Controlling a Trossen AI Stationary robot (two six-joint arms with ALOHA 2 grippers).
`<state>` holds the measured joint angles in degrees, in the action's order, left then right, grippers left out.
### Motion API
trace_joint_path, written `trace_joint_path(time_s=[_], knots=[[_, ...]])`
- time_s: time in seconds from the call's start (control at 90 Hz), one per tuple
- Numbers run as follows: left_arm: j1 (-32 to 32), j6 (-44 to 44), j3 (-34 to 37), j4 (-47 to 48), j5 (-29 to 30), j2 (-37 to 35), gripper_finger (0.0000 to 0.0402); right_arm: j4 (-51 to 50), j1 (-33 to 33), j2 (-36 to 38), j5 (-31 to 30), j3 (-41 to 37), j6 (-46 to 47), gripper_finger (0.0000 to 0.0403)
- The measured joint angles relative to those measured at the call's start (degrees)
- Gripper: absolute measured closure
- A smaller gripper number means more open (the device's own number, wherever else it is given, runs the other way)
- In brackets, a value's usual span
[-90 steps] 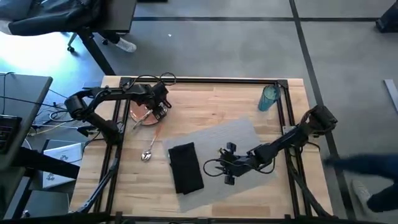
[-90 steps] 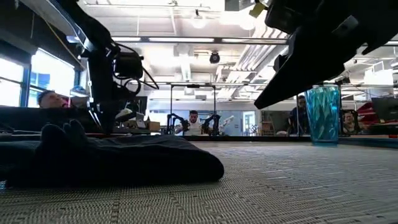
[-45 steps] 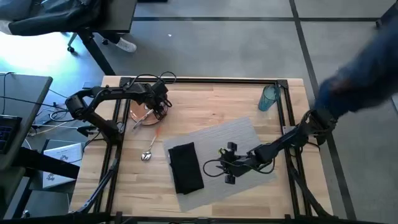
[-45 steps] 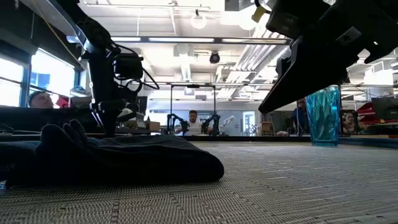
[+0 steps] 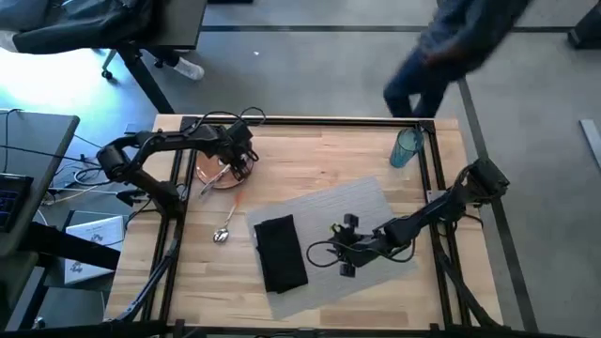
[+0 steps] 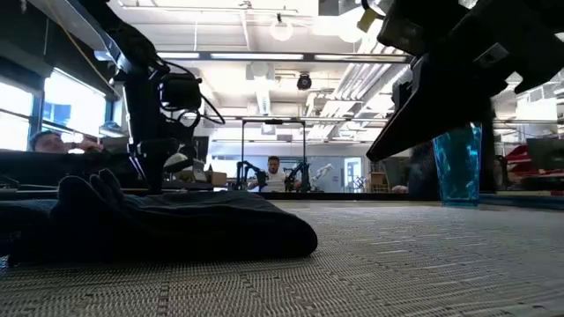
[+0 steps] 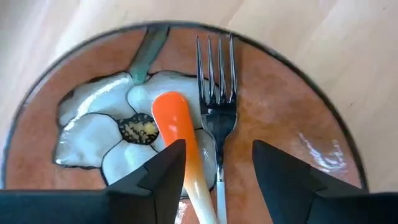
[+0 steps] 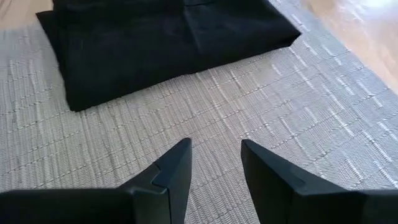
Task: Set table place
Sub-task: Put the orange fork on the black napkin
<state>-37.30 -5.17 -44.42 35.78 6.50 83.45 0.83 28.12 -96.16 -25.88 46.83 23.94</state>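
Note:
The round orange-brown plate (image 5: 219, 173) with a white flower sits at the table's far left. On it lie a fork (image 7: 216, 74) and an orange handle (image 7: 177, 134). My left gripper (image 7: 217, 168) hovers open over the plate, its fingers on either side of the fork's neck and the orange handle. A silver spoon (image 5: 223, 233) lies on the wood. The grey placemat (image 5: 347, 221) carries the folded black napkin (image 5: 280, 252). My right gripper (image 8: 216, 155) stands open just above the mat, facing the napkin (image 8: 161, 43). The teal tumbler (image 5: 407, 147) stands at the far right.
The black frame rails (image 5: 300, 120) run along the table's far edge and sides. Bare wood (image 5: 319, 164) lies between the plate and the tumbler. A person (image 5: 441, 47) stands beyond the far edge. Desks and a chair stand left of the table.
Both grippers have moved slightly. A person has walked from beside the table's right edge round to beyond its far edge.

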Motion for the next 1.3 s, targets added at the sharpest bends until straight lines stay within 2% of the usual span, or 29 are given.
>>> trace_joint_path(time_s=[0.067,0.233,0.378,0.9,1.111,1.3], knots=[[0.5,0.22,0.0,0.73,-0.59,-1.39,0.0232,-0.13,0.01,0.0,-0.68,0.0,0.0,0.0277],[0.68,0.61,0.0,2.9,-7.71,-2.87,0.0232,-0.23,0.02,0.0,-0.84,0.0,0.0,0.0277],[0.08,0.46,0.54,3.29,-4.23,-2.48,0.0232,-0.2,0.01,0.0,-0.83,0.02,0.04,0.0277],[-4.5,0.42,4.73,0.56,-3.09,-2.56,0.0232,-0.23,0.02,-0.02,-0.79,0.02,0.46,0.0277],[-4.63,-0.04,4.87,0.49,6.17,-2.45,0.0232,-0.21,0.04,-0.02,-0.75,0.02,0.56,0.0277],[-3.92,0.75,4.87,0.51,3.51,-3.79,0.0232,-0.21,0.02,-0.02,-0.64,0.02,0.48,0.0277]])
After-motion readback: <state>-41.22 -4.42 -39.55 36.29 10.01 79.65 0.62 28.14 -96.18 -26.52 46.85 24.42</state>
